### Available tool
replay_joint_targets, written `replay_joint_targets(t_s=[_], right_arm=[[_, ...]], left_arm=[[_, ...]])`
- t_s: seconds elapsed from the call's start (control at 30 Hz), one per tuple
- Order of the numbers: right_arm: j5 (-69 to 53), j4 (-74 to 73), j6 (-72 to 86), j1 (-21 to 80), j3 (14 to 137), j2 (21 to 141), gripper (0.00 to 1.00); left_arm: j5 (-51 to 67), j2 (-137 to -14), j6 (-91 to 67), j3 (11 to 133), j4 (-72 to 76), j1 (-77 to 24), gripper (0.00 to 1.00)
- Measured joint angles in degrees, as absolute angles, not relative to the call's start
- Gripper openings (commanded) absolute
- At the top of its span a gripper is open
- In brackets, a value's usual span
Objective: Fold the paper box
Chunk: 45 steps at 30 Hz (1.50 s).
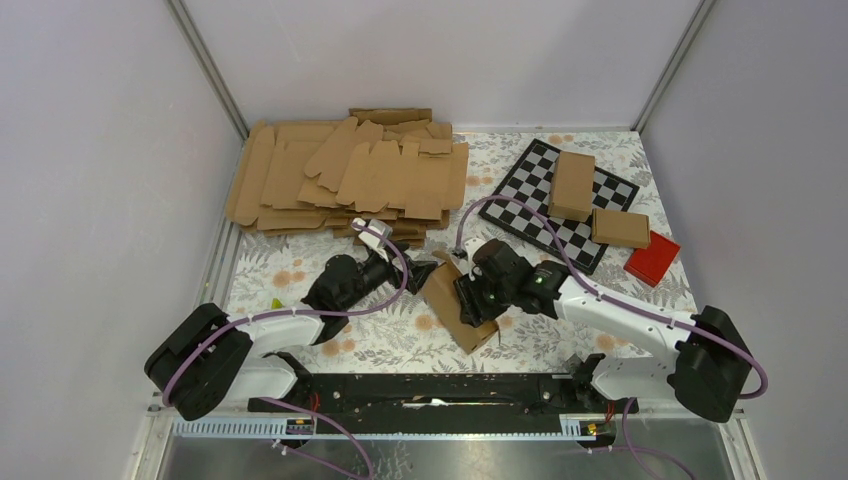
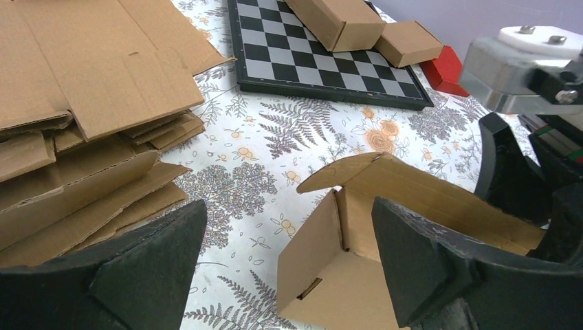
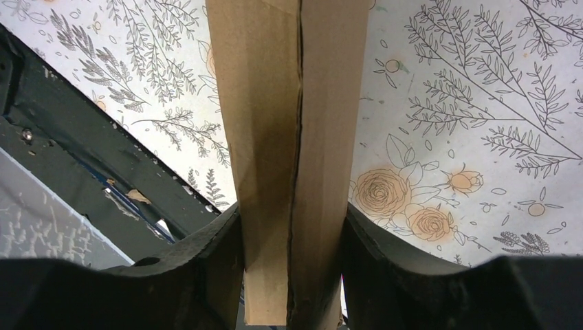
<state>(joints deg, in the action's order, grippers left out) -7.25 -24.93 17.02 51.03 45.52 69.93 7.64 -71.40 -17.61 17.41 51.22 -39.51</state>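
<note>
**Top view.** The paper box (image 1: 458,305), a partly formed brown carton, lies near the middle of the desk (image 1: 290,275), just ahead of the arm bases and between the two wrists. The right arm (image 1: 610,312) reaches in from the right, and the right jaws pinch the paper box from both sides.

**Right wrist view.** Two dark fingers (image 3: 206,268) press against opposite faces of the cardboard. A seam runs along the box between them, above the floral cloth.

**Left arm.** The left arm (image 1: 340,285) comes in from the left. The left jaws are spread wide and grip nothing.

**Left wrist view.** The open end of the box, with one flap raised and its side walls upright, shows between the spread fingers (image 2: 137,275). Whether the finger in front of the box touches the cardboard cannot be told.

**Background, far left.** A stack of flat blanks (image 1: 350,180).

**Background, far right.** A checkerboard (image 1: 530,185) carries one folded box (image 1: 572,185). A second folded box (image 1: 620,228) sits at its right edge, with a red block (image 1: 652,258) just beside it.
</note>
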Motion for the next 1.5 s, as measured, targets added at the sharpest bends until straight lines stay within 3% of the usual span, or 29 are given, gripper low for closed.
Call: replay_joint_targets(t_s=[0.47, 0.8, 0.9, 1.07, 1.3, 1.5], right_arm=[[-8.23, -30.44, 11.77, 51.03, 48.71, 74.13, 0.53], [-10.5, -31.35, 9.69, 51.03, 50.74, 77.01, 0.52], [-10.68, -31.4, 9.39, 51.03, 50.81, 77.03, 0.52], [-10.68, -31.46, 9.08, 51.03, 50.85, 77.03, 0.52], [-10.11, -32.51, 8.43, 51.0, 51.51, 77.03, 0.52], [-9.65, -32.97, 7.68, 51.03, 51.51, 76.88, 0.52]], left_arm=[[10.7, -70.74, -17.56, 17.32, 53.17, -39.51, 0.99], [17.5, -73.82, -17.58, 18.31, 53.23, -39.51, 0.93], [17.72, -74.0, -17.56, 19.14, 52.31, -39.51, 0.88], [19.92, -74.24, -17.78, 20.75, 49.98, -38.98, 0.66], [25.76, -75.48, -20.67, 22.79, 48.58, -33.43, 0.63], [31.05, -77.28, -22.11, 22.79, 49.74, -30.72, 0.7]])
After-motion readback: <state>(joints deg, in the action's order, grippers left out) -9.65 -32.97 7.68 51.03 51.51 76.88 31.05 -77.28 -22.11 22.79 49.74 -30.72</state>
